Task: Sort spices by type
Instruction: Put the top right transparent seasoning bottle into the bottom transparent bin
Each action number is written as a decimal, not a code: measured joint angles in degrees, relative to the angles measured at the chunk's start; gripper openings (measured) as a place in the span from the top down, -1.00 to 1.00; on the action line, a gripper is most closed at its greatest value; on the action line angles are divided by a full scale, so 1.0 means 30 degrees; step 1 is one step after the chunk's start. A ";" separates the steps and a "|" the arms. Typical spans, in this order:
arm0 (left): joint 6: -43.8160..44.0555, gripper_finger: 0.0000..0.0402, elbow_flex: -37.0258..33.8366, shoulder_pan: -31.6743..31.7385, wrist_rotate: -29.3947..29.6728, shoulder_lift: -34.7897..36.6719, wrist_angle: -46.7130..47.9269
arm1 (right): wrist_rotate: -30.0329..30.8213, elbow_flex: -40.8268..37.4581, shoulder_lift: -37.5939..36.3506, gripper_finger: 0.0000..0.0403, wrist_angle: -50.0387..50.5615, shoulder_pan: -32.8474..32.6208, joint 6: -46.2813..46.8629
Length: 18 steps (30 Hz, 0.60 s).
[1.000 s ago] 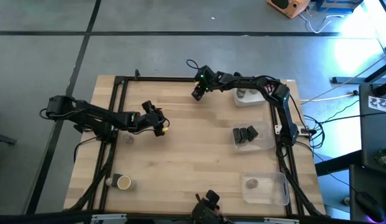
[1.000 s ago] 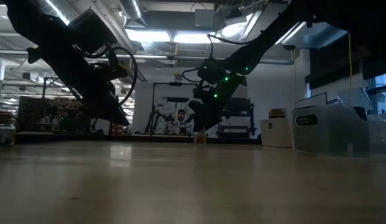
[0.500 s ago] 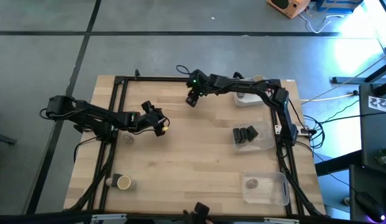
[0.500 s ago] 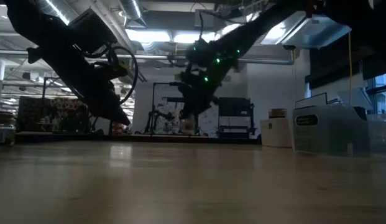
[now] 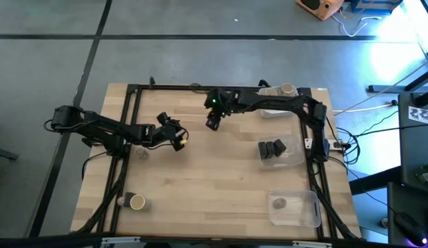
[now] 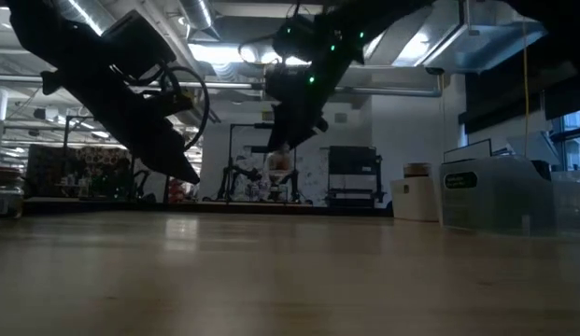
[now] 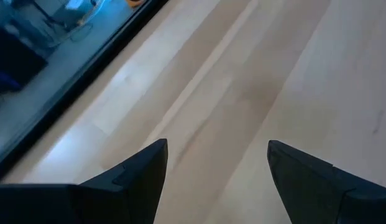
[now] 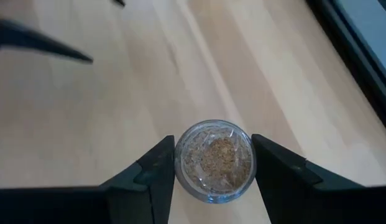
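My right gripper [image 5: 213, 122] hangs over the table's far middle, shut on a small clear round jar of tan-brown spice [image 8: 213, 160]; the low view shows the right gripper [image 6: 291, 131] well above the tabletop. My left gripper [image 5: 176, 139] waits open over the left-middle table, and the left wrist view shows only bare wood between the left gripper's [image 7: 217, 144] fingers. A tan-topped jar [image 5: 136, 202] stands near the near-left corner. Another tan-topped jar [image 5: 288, 89] stands at the far-right tray. Dark blocky containers [image 5: 271, 147] lie in the middle right tray. A greyish round container [image 5: 278, 202] sits in the near-right tray. My right gripper pinches the round jar's side wall [image 8: 180, 163] between its two fingers, one finger [image 8: 156, 171] on each opposite side. The fingers come from above, pointing down. The jar stays upright with its top facing the wrist camera, lifted clear of the table.
Three clear trays line the table's right side: far tray [image 5: 269, 110], middle tray [image 5: 291, 155], near tray [image 5: 303, 210]. A small object [image 5: 120, 200] lies beside the near-left jar. A black frame [image 5: 131, 96] borders the table. Bare wood [image 5: 207, 179] spans the middle.
My right gripper, carrying the jar, has moved from near the far edge toward the table's near edge and slightly left, and has risen in the low view. My left arm has kept still.
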<state>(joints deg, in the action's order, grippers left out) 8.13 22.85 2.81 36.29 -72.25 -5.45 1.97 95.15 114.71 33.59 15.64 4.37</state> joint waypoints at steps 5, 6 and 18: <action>0.2346 -0.30 0.0000 -0.0598 -0.0011 0.0000 -0.0022 | 0.1933 0.0000 -0.0812 0.09 0.2217 -0.1621 0.0661; 0.2661 -0.30 0.0000 -0.0714 -0.0015 0.0000 -0.0053 | 0.2209 -0.0007 -0.0935 0.09 0.2460 -0.1953 0.0921; 0.3321 -0.30 0.0007 -0.1979 -0.0007 0.0000 -0.2036 | 0.3653 -0.1561 -0.2813 0.09 0.5027 -0.6030 0.4446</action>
<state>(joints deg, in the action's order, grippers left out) 18.09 22.87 -3.13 36.27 -72.25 -11.56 12.93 90.47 106.27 48.68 -2.45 17.71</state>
